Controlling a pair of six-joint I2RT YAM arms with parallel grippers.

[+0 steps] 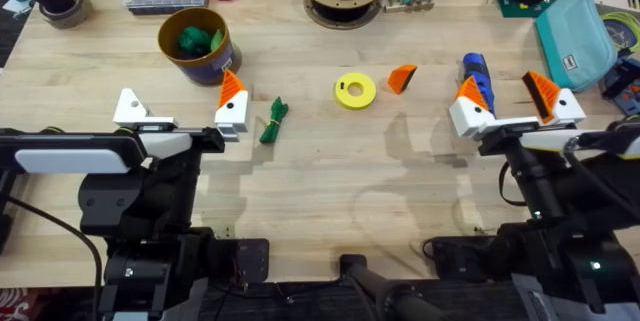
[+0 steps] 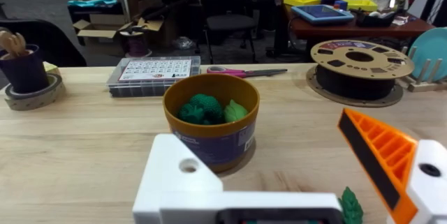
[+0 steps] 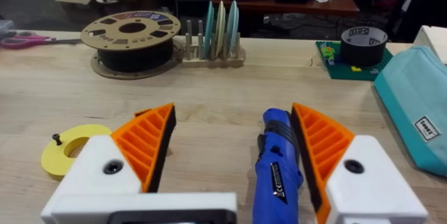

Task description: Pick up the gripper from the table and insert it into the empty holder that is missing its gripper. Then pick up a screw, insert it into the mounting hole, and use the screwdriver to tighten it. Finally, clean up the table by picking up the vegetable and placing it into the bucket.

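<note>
Loose orange gripper [image 1: 402, 78]: we see it lying on the worktop [image 1: 330, 181], just at 3 o'clock from the yellow disc [image 1: 355, 91], held by nothing, well apart from both arms.
Worktop: pale wood; we count the task's things in its far half.
Right gripper [image 1: 507, 96]: spread wide, an orange ribbed pad on each white finger. We see the screwdriver between the fingers, but we cannot tell whether either pad touches it.
Left gripper [image 1: 180, 103]: spread wide and holding nothing; we see an orange pad on one finger alone, the one nearer the worktop's middle.
Bucket [image 1: 165, 36]: upright at 12 o'clock from the left gripper, with bright green lumps [image 2: 202, 109] inside.
Screwdriver [image 1: 478, 76]: blue, lying flat inside the right gripper's span, close beside the finger nearer the worktop's middle in the overhead view.
Yellow disc: flat on the worktop, near its middle; in the right wrist view we make out a small dark screw [image 3: 56, 139] on it.
Holder [image 1: 128, 107]: the left gripper's outer white finger base, bare of any pad, its mounting hole [image 2: 187, 165] open.
Vegetable [image 1: 274, 119]: dark green, lying at 4 o'clock from the left gripper's padded finger, just beside it.
</note>
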